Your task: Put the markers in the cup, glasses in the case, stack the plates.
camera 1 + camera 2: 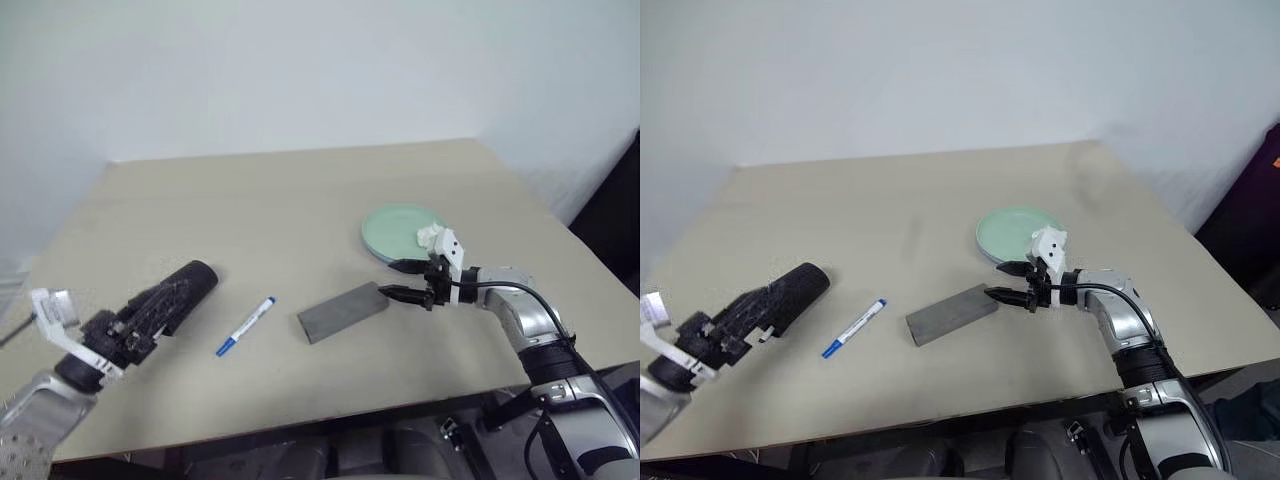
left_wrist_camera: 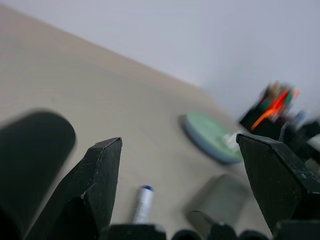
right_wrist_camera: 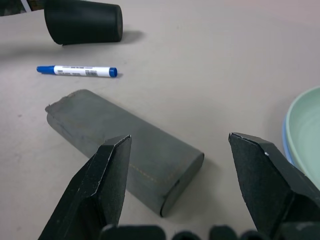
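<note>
Closest to the robot, the left gripper (image 1: 150, 320) hangs over the near left of the table (image 1: 300, 190), its fingers spread wide with nothing between them. Just beyond its tips the black cup (image 1: 185, 285) lies on its side, mouth toward the robot, so it looks as though it would need standing up before anything can go in it. A little to the right lies one marker (image 1: 246, 326), white with a blue cap, flat on the tabletop and apart from the cup; that part of the job is not done.

Next comes the grey case (image 1: 342, 311), lid shut, lying at an angle near the middle. The right gripper (image 1: 405, 281) hovers at its right end, fingers parted and empty, aimed along the case. I can't spot the glasses, so whether they are inside I can't tell.

Farther back, right of centre, the plates (image 1: 395, 232) sit stacked, mint green on light blue. That step looks finished.
</note>
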Action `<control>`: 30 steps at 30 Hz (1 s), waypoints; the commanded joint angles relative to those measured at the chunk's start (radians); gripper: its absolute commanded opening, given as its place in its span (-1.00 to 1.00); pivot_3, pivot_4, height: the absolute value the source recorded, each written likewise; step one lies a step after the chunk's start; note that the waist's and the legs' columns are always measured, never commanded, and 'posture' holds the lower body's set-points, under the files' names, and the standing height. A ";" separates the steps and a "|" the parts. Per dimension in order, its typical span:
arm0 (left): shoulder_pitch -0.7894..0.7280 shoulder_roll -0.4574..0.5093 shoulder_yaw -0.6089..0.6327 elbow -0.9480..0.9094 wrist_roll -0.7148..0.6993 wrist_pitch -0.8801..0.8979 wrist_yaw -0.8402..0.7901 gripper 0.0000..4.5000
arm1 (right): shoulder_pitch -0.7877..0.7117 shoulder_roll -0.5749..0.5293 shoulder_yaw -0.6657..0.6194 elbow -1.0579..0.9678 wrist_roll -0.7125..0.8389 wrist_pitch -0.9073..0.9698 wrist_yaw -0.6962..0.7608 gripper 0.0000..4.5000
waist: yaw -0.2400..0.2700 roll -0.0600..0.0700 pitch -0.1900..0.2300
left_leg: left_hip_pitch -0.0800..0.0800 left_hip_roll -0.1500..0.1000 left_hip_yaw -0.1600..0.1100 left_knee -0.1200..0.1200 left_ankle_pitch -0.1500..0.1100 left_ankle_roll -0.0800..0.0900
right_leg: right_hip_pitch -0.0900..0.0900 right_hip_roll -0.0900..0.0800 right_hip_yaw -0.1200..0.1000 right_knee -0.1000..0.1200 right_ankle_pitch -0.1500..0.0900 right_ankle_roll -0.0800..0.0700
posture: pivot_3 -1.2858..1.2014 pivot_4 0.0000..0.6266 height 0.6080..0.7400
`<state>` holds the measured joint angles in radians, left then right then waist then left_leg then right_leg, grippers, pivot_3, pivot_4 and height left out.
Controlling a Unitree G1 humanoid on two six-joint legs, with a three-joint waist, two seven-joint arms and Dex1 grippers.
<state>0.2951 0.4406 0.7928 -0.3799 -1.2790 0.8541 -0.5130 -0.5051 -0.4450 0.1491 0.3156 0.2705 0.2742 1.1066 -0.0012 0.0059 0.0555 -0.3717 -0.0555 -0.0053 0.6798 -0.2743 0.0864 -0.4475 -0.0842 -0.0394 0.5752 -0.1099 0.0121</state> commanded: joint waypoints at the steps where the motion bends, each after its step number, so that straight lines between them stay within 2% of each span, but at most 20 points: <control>1: 0.027 -0.034 0.064 -0.014 -0.153 -0.038 0.071 0.72 | -0.037 0.007 -0.003 0.003 -0.006 -0.030 0.012 0.50 | 0.001 0.000 0.000 | 0.001 0.001 0.000 0.000 0.000 0.000 | 0.001 0.000 -0.001 0.000 0.000 0.000 | 0.03 -1.00 1.00; 6: 0.107 -0.063 0.045 -0.011 -0.179 -0.069 0.076 0.72 | -0.046 0.010 0.001 0.021 -0.011 -0.042 0.017 0.50 | 0.000 0.000 0.000 | 0.003 0.001 0.001 0.000 0.000 0.000 | 0.004 0.000 -0.002 -0.002 -0.001 0.000 | 0.03 -1.00 1.00; 11: 0.115 -0.043 0.047 0.013 -0.128 -0.130 0.080 0.72 | -0.041 0.010 0.001 0.018 -0.012 -0.044 0.020 0.50 | 0.000 0.000 0.000 | -0.002 0.002 0.001 0.000 0.000 0.000 | 0.001 0.000 -0.002 -0.003 -0.001 0.001 | 0.03 -1.00 1.00; 22: 0.014 0.043 0.010 0.151 0.007 -0.174 0.179 0.72 | -0.038 0.007 -0.005 0.017 -0.012 -0.044 0.014 0.50 | 0.000 0.000 0.000 | -0.004 0.002 0.003 0.000 0.000 0.000 | -0.004 0.000 -0.002 -0.002 -0.001 0.000 | 0.03 -1.00 1.00; 30: -0.115 0.084 -0.086 0.233 0.078 -0.131 0.227 0.72 | -0.036 0.012 -0.006 0.015 -0.010 -0.042 0.007 0.50 | 0.006 -0.001 -0.001 | -0.004 0.001 0.002 -0.001 0.000 0.000 | -0.005 -0.001 -0.001 -0.001 0.000 0.000 | 0.03 -1.00 1.00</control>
<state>0.2026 0.4987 0.7062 -0.1469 -1.2122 0.7244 -0.2944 -0.5212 -0.4364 0.1651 0.3532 0.2496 0.2413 1.1154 0.0044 0.0048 0.0550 -0.3762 -0.0548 -0.0026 0.6784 -0.2743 0.0861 -0.4530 -0.0848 -0.0404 0.5742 -0.1099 0.0121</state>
